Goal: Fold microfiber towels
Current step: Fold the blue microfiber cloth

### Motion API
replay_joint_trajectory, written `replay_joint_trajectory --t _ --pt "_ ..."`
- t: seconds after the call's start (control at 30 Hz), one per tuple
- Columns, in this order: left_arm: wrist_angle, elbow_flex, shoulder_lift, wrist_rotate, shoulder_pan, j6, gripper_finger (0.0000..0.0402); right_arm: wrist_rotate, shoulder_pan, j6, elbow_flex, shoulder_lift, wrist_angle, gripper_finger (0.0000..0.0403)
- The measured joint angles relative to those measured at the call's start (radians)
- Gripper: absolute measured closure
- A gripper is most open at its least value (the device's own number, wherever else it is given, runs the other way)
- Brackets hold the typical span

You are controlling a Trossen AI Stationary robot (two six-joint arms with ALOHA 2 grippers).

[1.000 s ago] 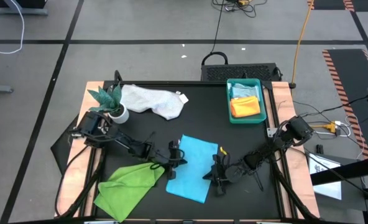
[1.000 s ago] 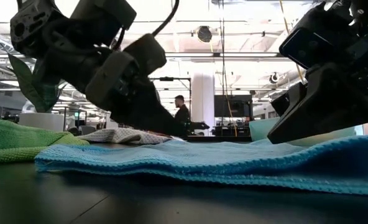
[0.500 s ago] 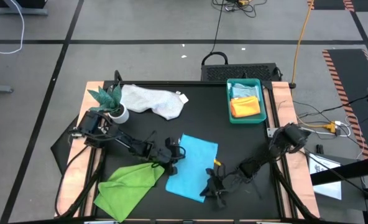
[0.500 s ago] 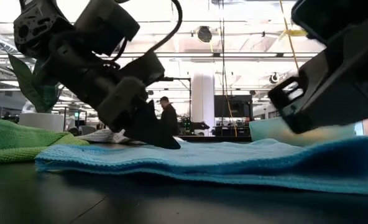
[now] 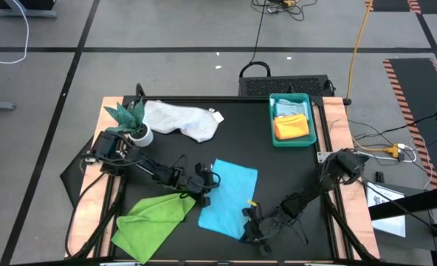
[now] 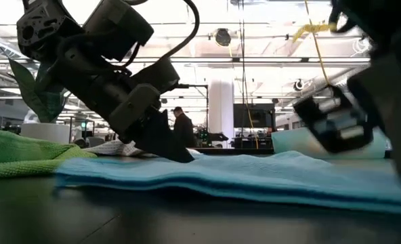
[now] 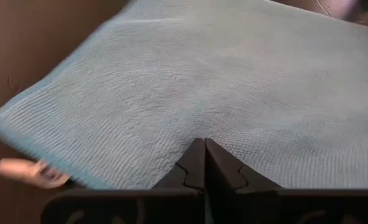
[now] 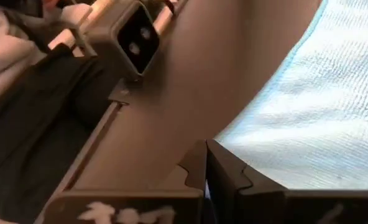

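A turquoise-blue towel [image 5: 227, 196] lies spread flat near the table's middle front. My left gripper [image 5: 207, 179] is shut at the towel's left edge, and my right gripper [image 5: 248, 222] is shut at its right edge, close to the near right corner. A lime green towel [image 5: 152, 218] lies crumpled at the near left. A white-grey towel [image 5: 181, 120] lies bunched at the far left. In the teal tray [image 5: 272, 122] at the far right, an orange towel [image 5: 292, 129] lies next to a pale blue one [image 5: 291, 109]. My left gripper comes from the table's left, slanting down, with its shut fingertips [image 7: 196, 155] on the turquoise-blue towel just inside its left edge [image 7: 171, 146]. They seem to pinch the top of the cloth there. The towel stays flat on the table. My right gripper has its shut fingertips [image 8: 199, 155] at the towel's right edge [image 8: 234, 134], slanting down from the table's right. Whether any cloth is between them cannot be told. The towel lies on the table there.
A small plant in a white pot [image 5: 133, 125] stands at the far left beside the white-grey towel. Bare black tabletop [image 5: 292, 177] lies between the tray and the turquoise-blue towel. Beyond the table a person [image 6: 182, 129] shows in the room.
My right gripper has gone toward the table's near edge along the turquoise-blue towel's right edge, from its middle to the near right corner. My left gripper has tipped lower onto the towel's left edge. In the low view the towel's right side lies lower and flatter than before.
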Motion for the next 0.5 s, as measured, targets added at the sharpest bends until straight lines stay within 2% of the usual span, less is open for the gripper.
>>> replay_joint_trajectory --t 0.17,0.23,0.3,0.4,0.5 --pt "0.013 0.000 -0.039 0.042 -0.024 -0.038 0.0387 0.023 0.006 -0.009 -0.006 -0.090 -0.073 0.0403" --pt "0.016 -0.001 -0.050 0.056 -0.029 -0.053 0.0384 0.117 0.008 -0.005 -0.019 -0.127 -0.116 0.0403" --pt "0.038 -0.001 -0.049 0.064 -0.034 -0.061 0.0385 0.262 0.000 0.027 -0.034 -0.166 -0.151 0.0403" --pt "0.047 -0.001 -0.049 0.047 -0.031 -0.058 0.0396 0.490 -0.049 0.185 -0.072 -0.212 -0.209 0.0403" --pt "0.045 -0.001 -0.049 0.002 -0.020 -0.053 0.0396 0.581 -0.127 0.372 -0.117 -0.227 -0.289 0.0403"
